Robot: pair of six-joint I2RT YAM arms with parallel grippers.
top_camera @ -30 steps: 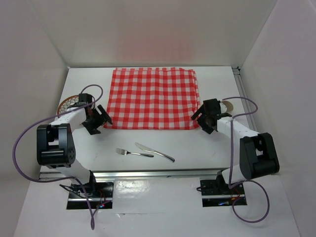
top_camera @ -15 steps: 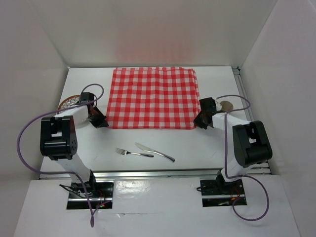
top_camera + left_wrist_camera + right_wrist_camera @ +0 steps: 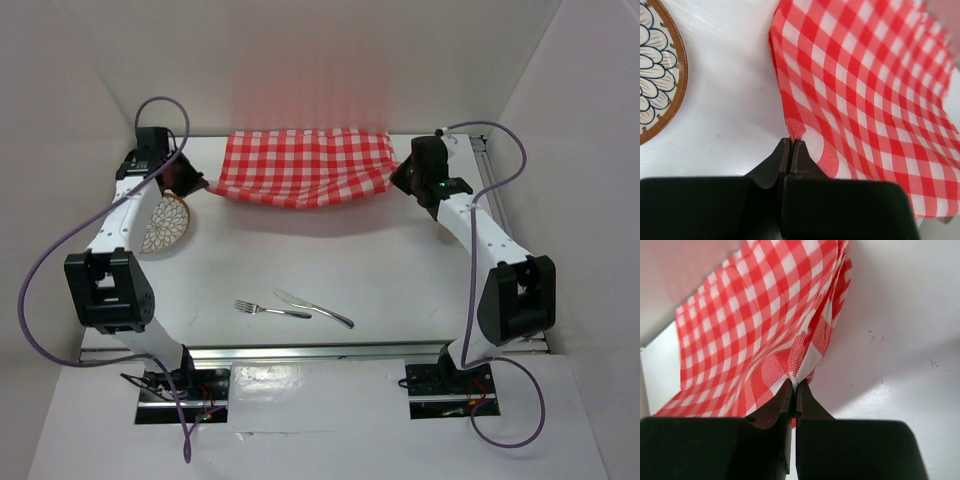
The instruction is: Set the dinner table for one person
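The red-and-white checked cloth (image 3: 300, 165) hangs off the dinner table (image 3: 400, 290), sagging between my two grippers at the far side. My left gripper (image 3: 196, 186) is shut on the cloth's left corner. In the left wrist view its tips (image 3: 791, 142) pinch the hem of the cloth (image 3: 865, 90). On the other side my right gripper (image 3: 400, 180) is shut on the right corner, and the right wrist view shows the cloth (image 3: 755, 315) bunched into its tips (image 3: 794, 384). A fork (image 3: 265, 309) and a knife (image 3: 315, 309) lie near the front.
A patterned plate with a brown rim (image 3: 165, 222) lies at the left, below the left arm, and shows in the left wrist view (image 3: 657, 75). A silver rail (image 3: 320, 350) runs along the table's near edge. White walls close in the back and both sides.
Both grippers shut on the cloth's near corners, then rose and swung toward the back wall. The cloth went from lying flat to hanging between them. The plate now shows more fully.
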